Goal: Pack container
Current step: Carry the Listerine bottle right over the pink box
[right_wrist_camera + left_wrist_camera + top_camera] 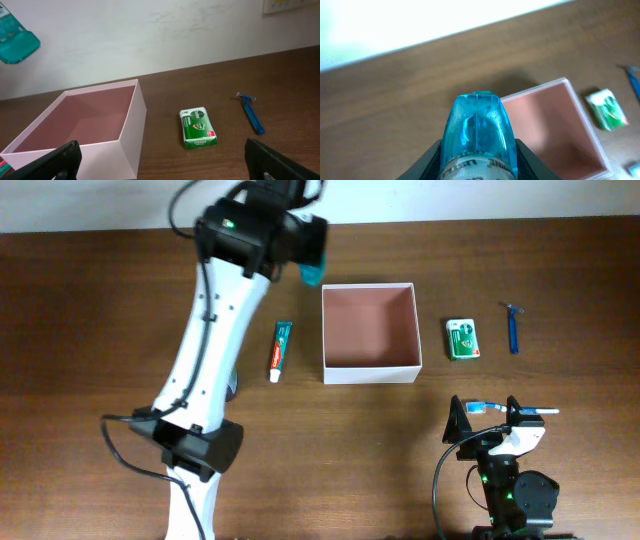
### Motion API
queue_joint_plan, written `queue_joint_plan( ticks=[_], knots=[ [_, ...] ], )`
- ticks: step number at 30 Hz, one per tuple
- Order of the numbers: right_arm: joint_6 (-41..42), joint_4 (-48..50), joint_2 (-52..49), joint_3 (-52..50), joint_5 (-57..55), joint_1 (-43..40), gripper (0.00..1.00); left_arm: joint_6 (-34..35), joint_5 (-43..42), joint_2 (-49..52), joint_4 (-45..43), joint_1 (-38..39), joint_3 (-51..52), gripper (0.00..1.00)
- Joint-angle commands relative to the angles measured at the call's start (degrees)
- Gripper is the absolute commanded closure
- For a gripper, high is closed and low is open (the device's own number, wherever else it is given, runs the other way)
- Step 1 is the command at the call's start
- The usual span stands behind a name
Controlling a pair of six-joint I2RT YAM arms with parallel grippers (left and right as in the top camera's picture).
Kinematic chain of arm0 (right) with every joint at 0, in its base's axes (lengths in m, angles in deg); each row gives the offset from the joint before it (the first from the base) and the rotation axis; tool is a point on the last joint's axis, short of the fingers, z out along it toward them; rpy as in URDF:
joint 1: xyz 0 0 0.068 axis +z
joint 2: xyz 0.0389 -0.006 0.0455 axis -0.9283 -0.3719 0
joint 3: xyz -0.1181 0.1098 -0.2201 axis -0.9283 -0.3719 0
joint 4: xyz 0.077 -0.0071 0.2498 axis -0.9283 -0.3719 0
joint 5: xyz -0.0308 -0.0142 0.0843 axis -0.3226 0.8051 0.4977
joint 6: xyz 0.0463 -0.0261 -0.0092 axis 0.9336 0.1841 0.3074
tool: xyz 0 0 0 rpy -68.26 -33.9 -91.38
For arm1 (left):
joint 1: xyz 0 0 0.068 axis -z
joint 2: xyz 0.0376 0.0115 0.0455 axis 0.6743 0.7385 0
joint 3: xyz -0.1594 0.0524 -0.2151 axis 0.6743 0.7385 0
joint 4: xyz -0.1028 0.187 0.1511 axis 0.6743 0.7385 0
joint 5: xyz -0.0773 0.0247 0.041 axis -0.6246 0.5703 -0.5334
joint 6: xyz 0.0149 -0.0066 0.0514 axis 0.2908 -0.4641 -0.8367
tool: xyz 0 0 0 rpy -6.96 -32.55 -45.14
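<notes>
left gripper [476, 167]: clamped on a teal bottle [476, 130], dark fingers pressed vs. both its sides; bottle held up off the table [90, 330], rounded end pointing away from the wrist cam
bottle posn: in overhead view, by the container's far-left corner (only a teal bit peeks out from under the arm)
container [370, 372]: square white box, pinkish-brown inside, mid-table, upright, top open
right gripper [486, 420]: jaws spread wide, holding nothing, well apart from container
toothpaste [280, 350]: lying flat, just left of container
green soap box [462, 339]: just right of container
blue razor [514, 327]: right of soap box
</notes>
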Motion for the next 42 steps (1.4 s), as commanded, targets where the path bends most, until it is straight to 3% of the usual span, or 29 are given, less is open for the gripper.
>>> queue_joint_plan(
  ticks=[1,8,27,42],
  knots=[
    [0.3,0.0,0.6,-0.5,-0.5,0.5,0.01,5.3,0.0,-2.3,0.0,1.7,-0.7,0.99],
    [0.3,0.0,0.6,-0.5,-0.5,0.5,0.01,8.8,0.0,-0.1,-1.3,5.1,-0.5,0.99],
    [0.3,0.0,0.6,-0.5,-0.5,0.5,0.01,13.4,2.8,13.7,-2.2,5.4,0.0,0.99],
    [0.3,0.0,0.6,-0.5,-0.5,0.5,0.01,16.7,6.7,16.0,-2.1,4.7,0.0,0.99]
  ],
)
